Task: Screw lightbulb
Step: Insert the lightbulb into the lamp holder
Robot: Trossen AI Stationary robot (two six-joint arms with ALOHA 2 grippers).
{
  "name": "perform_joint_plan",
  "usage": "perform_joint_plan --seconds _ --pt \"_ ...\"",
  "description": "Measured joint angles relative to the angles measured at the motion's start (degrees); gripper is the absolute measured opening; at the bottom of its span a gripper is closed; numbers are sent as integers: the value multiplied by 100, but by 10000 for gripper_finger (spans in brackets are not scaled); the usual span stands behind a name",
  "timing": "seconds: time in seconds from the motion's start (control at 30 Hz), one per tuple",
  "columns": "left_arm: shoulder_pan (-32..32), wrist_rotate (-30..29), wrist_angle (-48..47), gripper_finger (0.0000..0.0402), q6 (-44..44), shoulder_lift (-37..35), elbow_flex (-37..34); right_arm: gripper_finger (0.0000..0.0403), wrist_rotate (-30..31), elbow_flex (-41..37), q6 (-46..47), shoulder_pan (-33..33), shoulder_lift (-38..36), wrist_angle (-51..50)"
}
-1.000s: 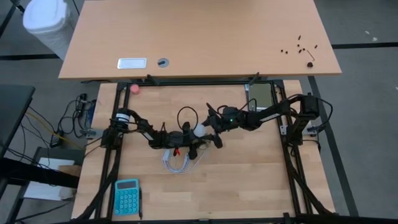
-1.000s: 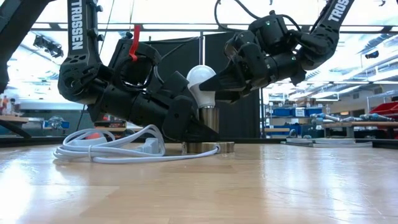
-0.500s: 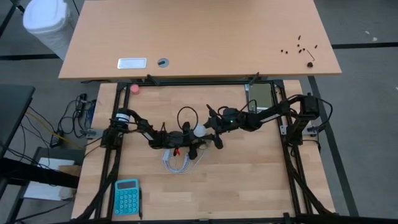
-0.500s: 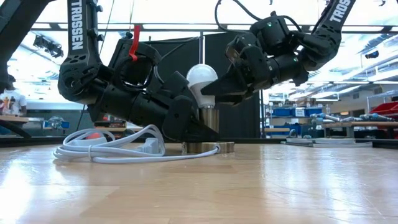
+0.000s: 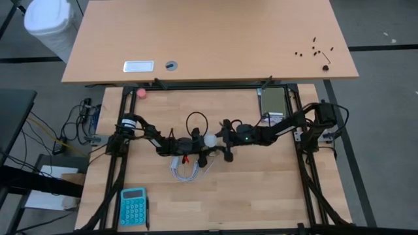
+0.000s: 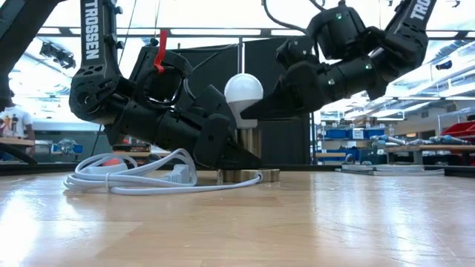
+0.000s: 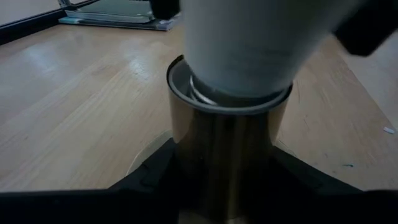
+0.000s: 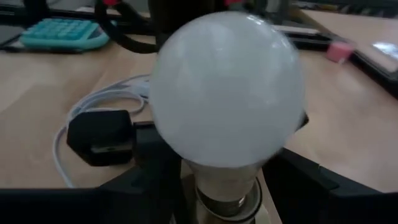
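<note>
Lightbulb (image 6: 243, 90) stands upright near the middle of the tabletop (image 5: 261, 189), its white globe on top and its neck down in the mouth of a brass-coloured metal socket (image 6: 249, 144). The left wrist view looks at the socket's cylinder (image 7: 227, 143) from close by, with the bulb's silvery base sunk into its rim.

The left pincer (image 6: 226, 152) is low on the tabletop, its two dark fingers closed around the socket's cylinder, one on each side. The left arm reaches in from the left edge of the table and lies nearly flat along the wood.

The right pincer (image 6: 256, 111) comes in from the right, angled downward toward the bulb. Its fingers (image 8: 311, 180) stand on both sides of the bulb's neck just under the globe, partly closed; whether they actually press on the bulb I cannot tell.

A coiled white cord (image 6: 126, 180) lies on the tabletop just left of the socket, with a white plug (image 8: 102, 140) among its loops. A turquoise calculator (image 5: 133, 205) sits at the near left corner, and a small pink ball (image 5: 142, 93) rests at the far left edge. A second, larger tabletop (image 5: 209, 39) stands beyond, carrying a few small dark screws (image 5: 315, 49) at its right end.
</note>
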Motion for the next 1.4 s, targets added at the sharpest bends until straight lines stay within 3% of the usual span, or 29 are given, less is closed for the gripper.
perform_joint_plan --seconds 0.53,0.83,1.07,1.4 --pt "0 4 7 177 -66 0 0 228 1895 3 1035 624 108 105" --pt "-7 13 4 177 -90 0 -2 229 2278 151 1351 851 832 754" --pt "-7 29 -10 177 -92 0 1 237 2272 15 1126 839 494 462" --pt "-2 33 -6 177 -100 -2 1 259 1390 -815 1170 510 -303 426"
